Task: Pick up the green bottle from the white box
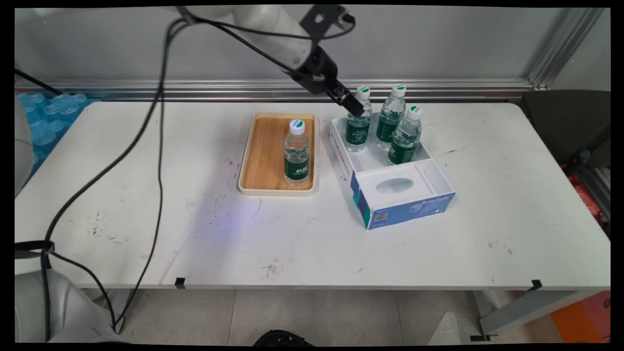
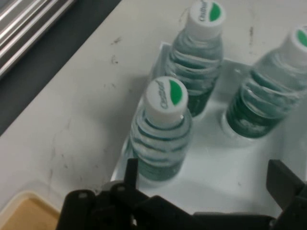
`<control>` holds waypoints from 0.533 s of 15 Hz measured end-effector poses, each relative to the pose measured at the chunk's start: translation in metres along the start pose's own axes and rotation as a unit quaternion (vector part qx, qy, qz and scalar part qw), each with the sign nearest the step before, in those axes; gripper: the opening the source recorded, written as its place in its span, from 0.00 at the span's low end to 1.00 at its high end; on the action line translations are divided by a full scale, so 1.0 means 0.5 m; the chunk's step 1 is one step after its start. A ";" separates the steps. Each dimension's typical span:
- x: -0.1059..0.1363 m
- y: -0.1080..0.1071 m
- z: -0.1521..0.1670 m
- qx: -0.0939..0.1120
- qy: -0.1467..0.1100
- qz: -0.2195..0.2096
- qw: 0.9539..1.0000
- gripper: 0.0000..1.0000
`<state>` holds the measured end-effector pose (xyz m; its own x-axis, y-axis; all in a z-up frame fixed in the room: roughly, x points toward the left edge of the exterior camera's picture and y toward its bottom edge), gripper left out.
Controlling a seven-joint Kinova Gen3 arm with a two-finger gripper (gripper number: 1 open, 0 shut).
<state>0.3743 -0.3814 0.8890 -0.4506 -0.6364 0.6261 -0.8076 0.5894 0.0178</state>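
Table (image 1: 146,195): white and scuffed, filling the middle of the main view.
Box (image 1: 404,195): white and blue open carton right of centre, with three water bottles standing in its far half.
Tray (image 1: 265,151): wooden, at centre, just left of the box, carrying one upright bottle (image 1: 297,153).
Gripper (image 1: 352,104): at upper centre, tilted down beside the leftmost boxed bottle (image 1: 359,122); in the hand view its fingers (image 2: 283,179) stand apart, holding nothing, with that bottle (image 2: 163,129) at the left finger.
Risk: the left finger looks close enough to nudge this bottle and tip it into its two neighbours (image 1: 391,117), (image 1: 405,136), which stand just beside it.
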 end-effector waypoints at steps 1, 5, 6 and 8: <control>0.002 -0.001 0.017 0.002 -0.001 -0.001 1.000 1.00; 0.010 -0.004 0.083 0.006 -0.004 -0.001 1.000 1.00; 0.013 -0.005 0.100 0.006 -0.005 0.000 1.000 1.00; 0.016 -0.006 0.126 0.006 -0.005 0.003 1.000 1.00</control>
<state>0.3490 -0.4195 0.8447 -0.4584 -0.6381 0.6187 -0.8097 0.5869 0.0054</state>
